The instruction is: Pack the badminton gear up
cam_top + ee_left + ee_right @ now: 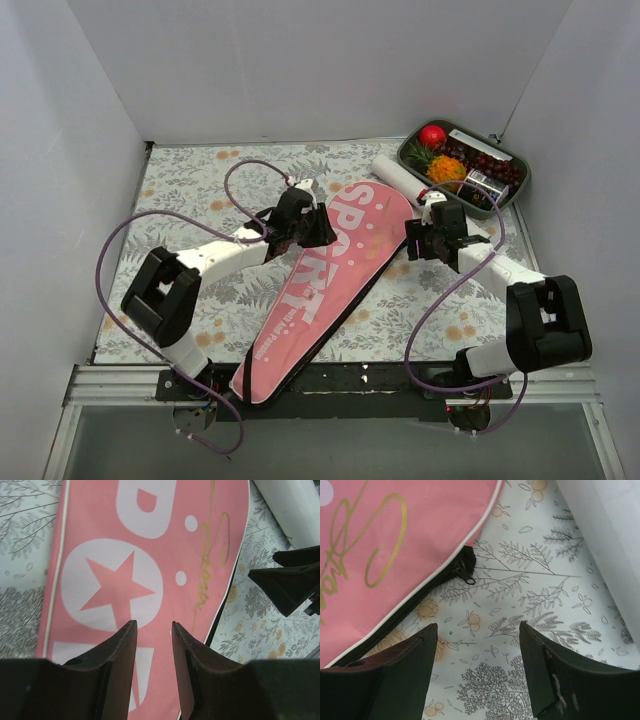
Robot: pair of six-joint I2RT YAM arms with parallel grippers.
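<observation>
Your floral-patterned counter (pixel 200 180) carries the pink bag (pixel 330 280) lying flat on a diagonal, the white tube (pixel 398 180) just beside its wide end, and the grey tray (pixel 524 180) at the far right corner.

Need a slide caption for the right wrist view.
Open right end effector over the floral cloth, beside the pink bag and its zipper pull.

white walls (pixel 300 60), floral cloth (pixel 200 180), perhaps vinyl

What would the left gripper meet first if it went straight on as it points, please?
Most likely the pink bag; the left gripper aims at its printed face, though the depth is unclear.
</observation>
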